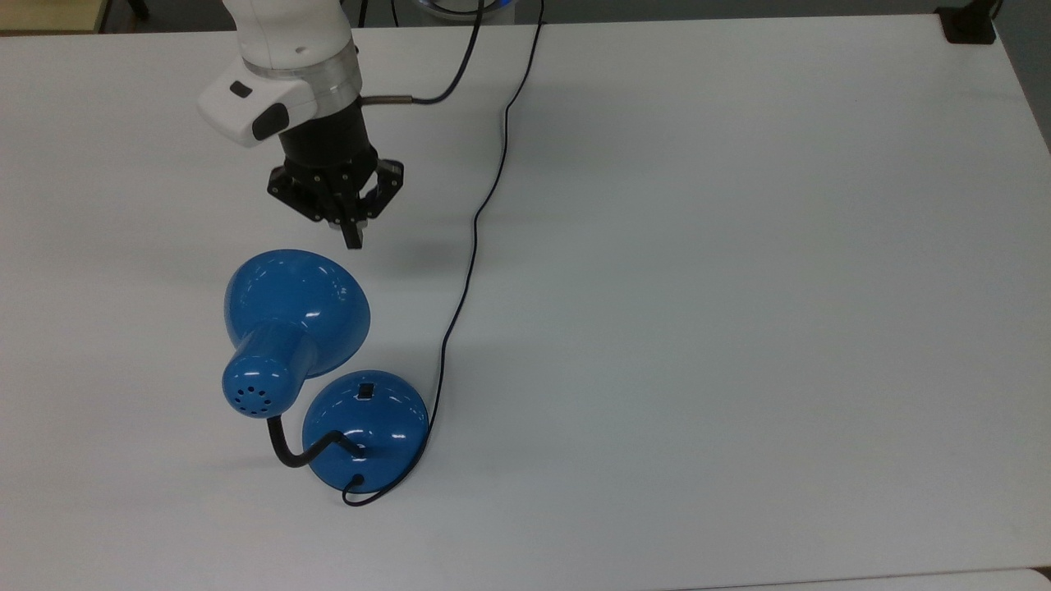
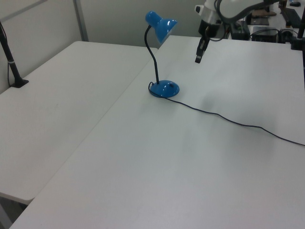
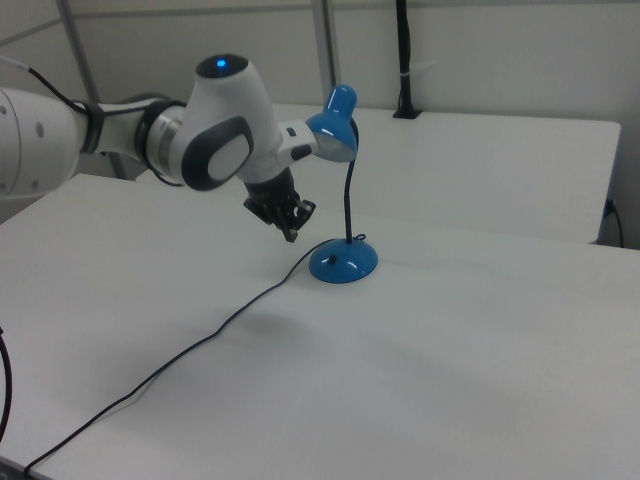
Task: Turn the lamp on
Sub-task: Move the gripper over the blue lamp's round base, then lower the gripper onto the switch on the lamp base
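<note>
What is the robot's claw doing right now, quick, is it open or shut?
Gripper: shut, holding nothing, in the air above the table, not touching the lamp.

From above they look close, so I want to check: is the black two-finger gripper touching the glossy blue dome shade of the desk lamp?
Apart. In the left view, the gripper hangs to the right of the shade with bare table showing between them.
</note>
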